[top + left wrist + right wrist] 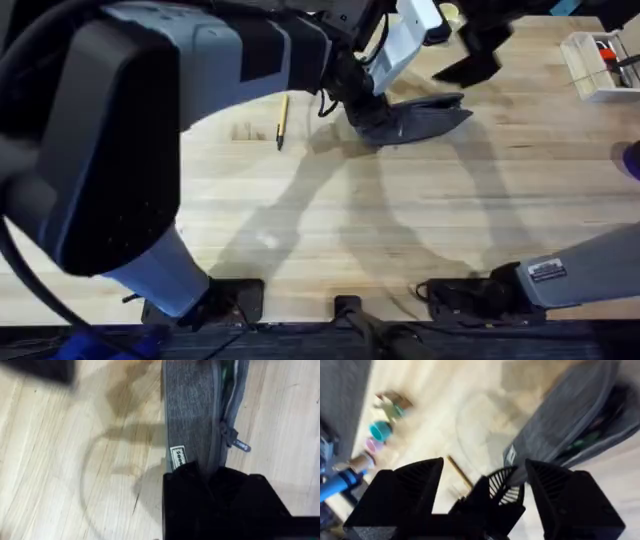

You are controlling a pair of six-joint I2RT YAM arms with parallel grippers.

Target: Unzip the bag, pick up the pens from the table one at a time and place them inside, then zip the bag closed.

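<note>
Light wooden planks make up the table (330,220), and the grey bag (425,117) lies on it near the far edge, a little right of the middle. The left end effector (362,105) is clenched on one end of the bag; in the left wrist view its black fingers (200,482) pinch the fabric just beside a small white label (177,457). The zipper pull tab (240,445) hangs close to that end, and the zipper line runs away from it along the bag. The right end effector (472,62) hovers above the far end of the bag with its two fingers (417,480) spread apart, holding nothing. From the right wrist view the bag looks open, with dark and green things inside, but I cannot tell what they are. One yellow pen (282,119) with a dark tip lies on the table to the left of the bag, apart from it. A white tray (590,65) with small items stands at the far right corner of the table.
</note>
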